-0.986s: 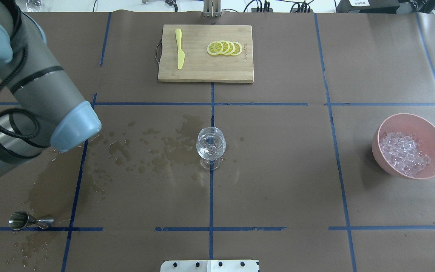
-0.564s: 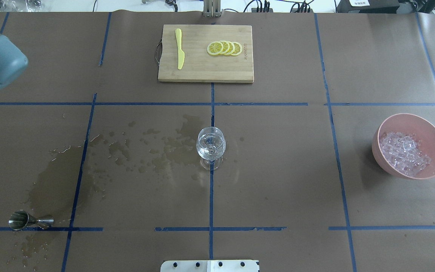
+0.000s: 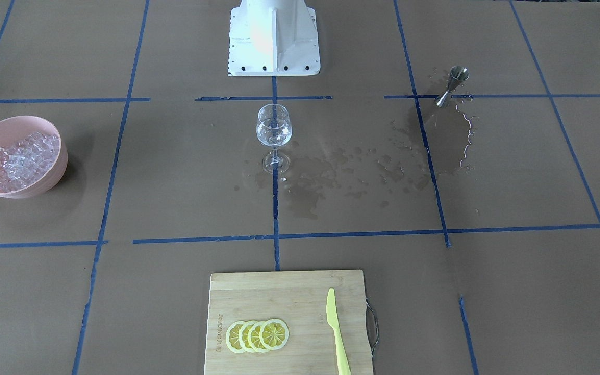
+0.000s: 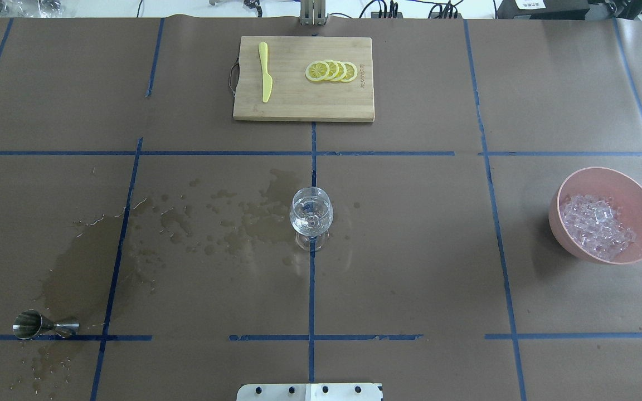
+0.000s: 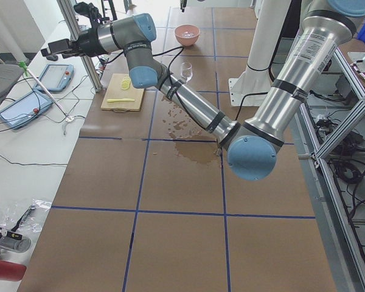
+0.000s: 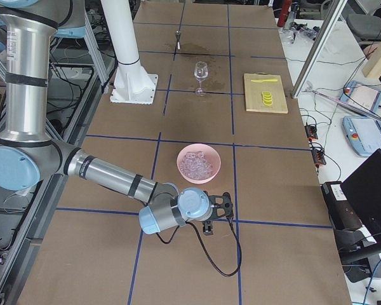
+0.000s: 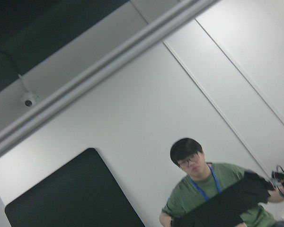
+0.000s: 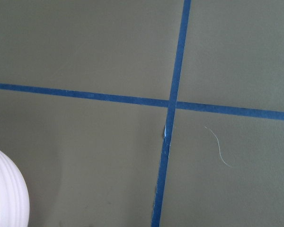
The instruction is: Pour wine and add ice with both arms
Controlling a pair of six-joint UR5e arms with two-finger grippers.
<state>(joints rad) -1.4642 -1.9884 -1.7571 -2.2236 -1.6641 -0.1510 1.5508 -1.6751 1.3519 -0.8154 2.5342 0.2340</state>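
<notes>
Left gripper (image 5: 53,49) and right gripper (image 6: 223,204) only in side views, opening unclear, both empty.

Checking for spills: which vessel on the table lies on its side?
The small steel jigger, lying flat beside the wet stain; the clear stemmed wine glass and the pink round bowl stand upright.
</notes>
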